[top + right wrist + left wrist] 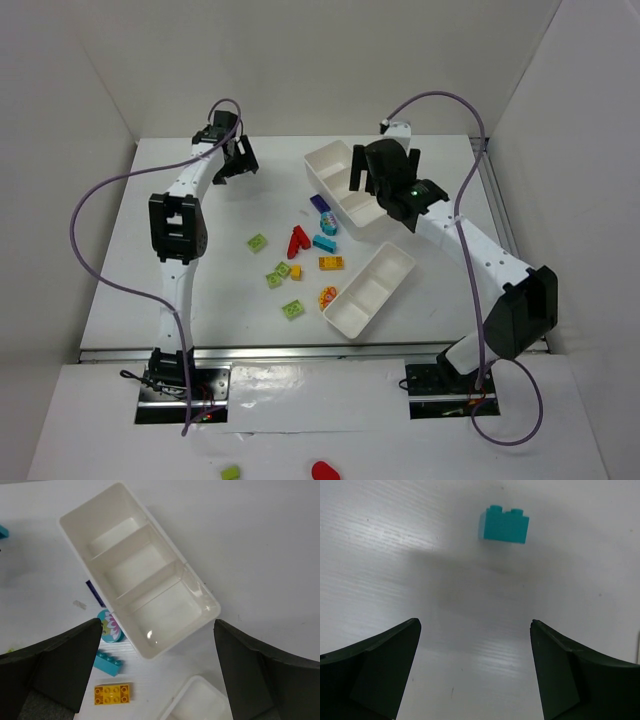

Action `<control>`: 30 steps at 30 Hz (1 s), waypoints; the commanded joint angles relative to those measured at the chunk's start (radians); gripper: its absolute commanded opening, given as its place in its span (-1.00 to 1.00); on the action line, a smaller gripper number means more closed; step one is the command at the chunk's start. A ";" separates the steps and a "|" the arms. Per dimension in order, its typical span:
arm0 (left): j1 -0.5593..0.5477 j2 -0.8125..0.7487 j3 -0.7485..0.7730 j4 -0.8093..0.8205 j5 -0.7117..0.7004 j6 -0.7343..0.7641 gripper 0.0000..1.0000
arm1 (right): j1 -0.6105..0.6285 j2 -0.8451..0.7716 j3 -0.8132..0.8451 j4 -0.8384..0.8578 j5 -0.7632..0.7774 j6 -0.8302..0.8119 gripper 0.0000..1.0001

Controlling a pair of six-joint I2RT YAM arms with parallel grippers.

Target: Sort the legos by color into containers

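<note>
Black fingers fill the lower corners of the left wrist view, spread wide with nothing between them: the left claw is open over the bare surface. Just ahead of it sits a teal brick, clear of both fingers, its studs showing along the far edge

From the right wrist, the right claw is just as wide open and holds nothing. It hangs above the near end of the far tray, which two dividers split into three compartments. Along that tray's left wall lie a purple piece, a round teal disc just beside the wall, a second teal brick and an orange-yellow brick. A corner of the near tray shows at the bottom edge

Seen from above, the left arm reaches to the far left of the surface and the right arm bends over the far tray. Both trays lie at an angle on the right half, near each other but apart. Every brick in view lies outside them: two red bricks, four lime bricks, a small orange brick, and a red-and-yellow piece just beside the near tray's left end. A green piece and a red piece lie on the ledge nearer than the arm bases
</note>
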 commanded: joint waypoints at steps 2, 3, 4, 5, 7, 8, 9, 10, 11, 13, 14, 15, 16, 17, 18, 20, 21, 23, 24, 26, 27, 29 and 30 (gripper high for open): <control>-0.001 0.082 0.107 0.065 -0.055 -0.023 1.00 | -0.021 -0.073 -0.024 -0.029 0.121 0.052 1.00; -0.001 0.097 0.129 0.074 -0.055 -0.023 1.00 | -0.021 -0.073 -0.024 -0.042 0.130 0.052 1.00; -0.001 0.112 0.129 0.074 -0.055 -0.033 1.00 | -0.021 -0.073 -0.024 -0.043 0.131 0.052 1.00; -0.001 0.135 0.140 0.086 -0.065 -0.033 1.00 | -0.031 -0.061 -0.024 -0.043 0.140 0.052 1.00; -0.001 0.148 0.140 0.121 -0.075 -0.033 1.00 | -0.031 -0.061 -0.024 -0.053 0.140 0.052 1.00; -0.001 0.148 0.140 0.135 -0.084 -0.033 0.92 | -0.031 -0.051 -0.024 -0.053 0.140 0.052 1.00; -0.001 0.160 0.158 0.149 -0.084 -0.033 0.89 | -0.041 -0.050 -0.024 -0.053 0.131 0.052 1.00; -0.001 0.175 0.169 0.160 -0.094 -0.033 0.85 | -0.041 -0.040 -0.024 -0.053 0.131 0.052 1.00; -0.001 0.175 0.179 0.174 -0.105 -0.033 0.81 | -0.041 -0.040 -0.024 -0.053 0.120 0.052 1.00; -0.001 0.188 0.180 0.200 -0.130 -0.033 0.72 | -0.041 -0.021 -0.013 -0.064 0.120 0.052 1.00; -0.001 0.188 0.180 0.215 -0.130 -0.033 0.64 | -0.050 -0.021 -0.013 -0.064 0.120 0.052 1.00; -0.001 0.188 0.180 0.241 -0.130 -0.019 0.58 | -0.050 -0.012 -0.013 -0.064 0.120 0.052 1.00; -0.001 0.200 0.196 0.241 -0.130 -0.019 0.51 | -0.050 -0.012 -0.013 -0.064 0.120 0.052 1.00; -0.001 0.211 0.205 0.241 -0.130 -0.008 0.45 | -0.059 -0.012 -0.013 -0.064 0.120 0.052 1.00; -0.001 0.211 0.206 0.253 -0.130 -0.008 0.41 | -0.059 -0.003 -0.013 -0.064 0.109 0.052 1.00; -0.001 0.211 0.206 0.264 -0.130 -0.008 0.35 | -0.068 -0.003 -0.013 -0.064 0.109 0.052 1.00; -0.001 0.211 0.206 0.264 -0.130 -0.008 0.32 | -0.068 0.006 -0.013 -0.064 0.100 0.052 1.00; -0.001 0.211 0.206 0.273 -0.130 0.001 0.32 | -0.068 0.015 -0.013 -0.064 0.100 0.052 1.00; -0.001 0.211 0.206 0.273 -0.130 0.010 0.37 | -0.077 0.016 -0.013 -0.064 0.091 0.052 1.00; -0.001 0.211 0.215 0.283 -0.130 0.022 0.40 | -0.077 0.016 -0.013 -0.064 0.091 0.052 1.00; -0.001 0.211 0.215 0.292 -0.130 0.023 0.40 | -0.077 0.025 -0.013 -0.064 0.091 0.052 1.00; -0.001 0.220 0.227 0.302 -0.130 0.023 0.40 | -0.077 0.025 -0.013 -0.064 0.081 0.052 1.00; -0.001 0.220 0.227 0.313 -0.130 0.023 0.40 | -0.087 0.025 -0.013 -0.064 0.081 0.052 1.00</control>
